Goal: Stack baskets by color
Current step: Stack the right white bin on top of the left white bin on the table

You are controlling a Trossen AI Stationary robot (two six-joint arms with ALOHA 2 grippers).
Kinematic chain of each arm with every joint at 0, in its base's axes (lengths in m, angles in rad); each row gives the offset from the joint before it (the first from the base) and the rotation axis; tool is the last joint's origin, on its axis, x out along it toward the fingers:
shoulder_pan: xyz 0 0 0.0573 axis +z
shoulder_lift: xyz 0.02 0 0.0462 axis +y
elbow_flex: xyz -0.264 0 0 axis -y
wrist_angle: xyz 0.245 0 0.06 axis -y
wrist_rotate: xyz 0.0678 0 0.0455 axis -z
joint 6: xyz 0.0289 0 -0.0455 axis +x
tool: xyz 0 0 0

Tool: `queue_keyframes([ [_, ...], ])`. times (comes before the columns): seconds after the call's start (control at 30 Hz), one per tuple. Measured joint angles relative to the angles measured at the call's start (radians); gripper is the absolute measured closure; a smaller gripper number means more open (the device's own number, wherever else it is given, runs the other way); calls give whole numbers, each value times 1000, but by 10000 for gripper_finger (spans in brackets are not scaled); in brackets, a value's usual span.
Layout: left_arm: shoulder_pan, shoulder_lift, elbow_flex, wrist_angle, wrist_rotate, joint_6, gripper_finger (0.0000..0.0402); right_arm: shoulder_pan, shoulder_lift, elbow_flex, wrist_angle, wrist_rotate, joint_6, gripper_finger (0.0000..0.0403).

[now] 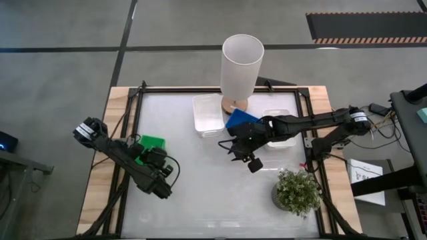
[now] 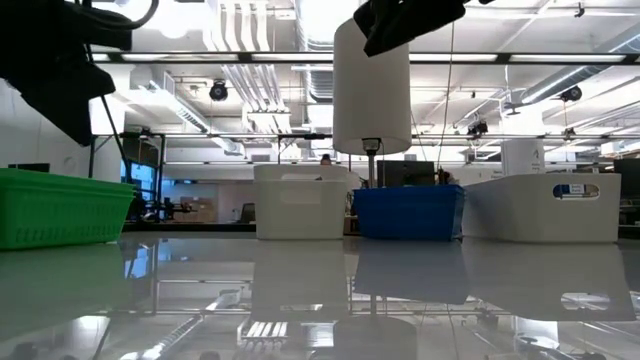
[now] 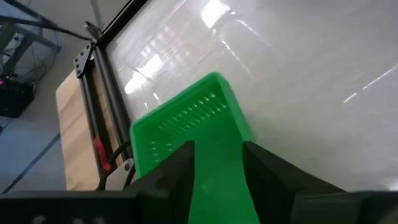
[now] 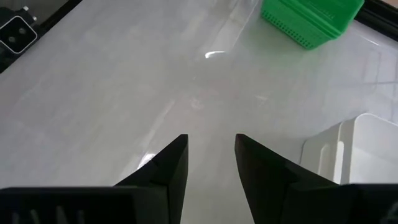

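Observation:
A green basket (image 1: 152,143) (image 2: 60,205) rests on its bottom at the table's left side. My left gripper (image 1: 148,155) (image 3: 217,146) is over it, open, both fingers above the basket, clear of its walls. A blue basket (image 1: 241,120) (image 2: 408,212) stands by the cylinder's foot. One white basket (image 1: 208,115) (image 2: 300,202) sits left of it. Another white basket (image 1: 280,128) (image 2: 545,207) sits on the right, partly under my right arm. My right gripper (image 1: 239,151) (image 4: 211,158) hangs open over the table's middle, with nothing between its fingers. My left gripper comes at the green basket slanting down, pointing toward the table's far side, with nothing between its parted fingers. Neither finger touches a wall. The basket sits level on the table.
A tall white cylinder (image 1: 241,67) (image 2: 371,85) stands on a wooden foot at the table's far middle. A small potted plant (image 1: 297,191) stands at the near right. A black frame (image 1: 137,100) runs along the table's edges.

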Motion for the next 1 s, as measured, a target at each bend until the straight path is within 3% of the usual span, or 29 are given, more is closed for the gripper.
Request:
queue_keyframes([
  [0.1, -1, 0, 24, 25, -42, 50, 275, 0, 0, 0, 12, 0, 39, 278],
  [0.23, -7, -19, 66, 133, -209, 232, 274, 0, 2, -5, 41, 0, 120, 278],
  [0.37, -23, -71, 74, 416, -368, 625, 274, 0, 18, -14, 54, 4, 205, 283],
  [0.47, -29, -116, 70, 656, -388, 966, 274, 0, 37, -20, 48, 60, 268, 286],
  [0.57, -34, -157, 58, 898, -322, 1290, 274, 1, 55, -25, 17, 168, 313, 289],
  [0.73, -32, -248, -62, 1339, -2, 1764, 274, -6, 75, -27, -50, 302, 379, 294],
  [0.83, -26, -325, -180, 1556, 131, 1892, 274, -18, 75, -28, -104, 310, 436, 293],
  [1.0, -15, -474, -404, 1814, 81, 1907, 274, -40, 69, -31, -316, 314, 506, 291],
])
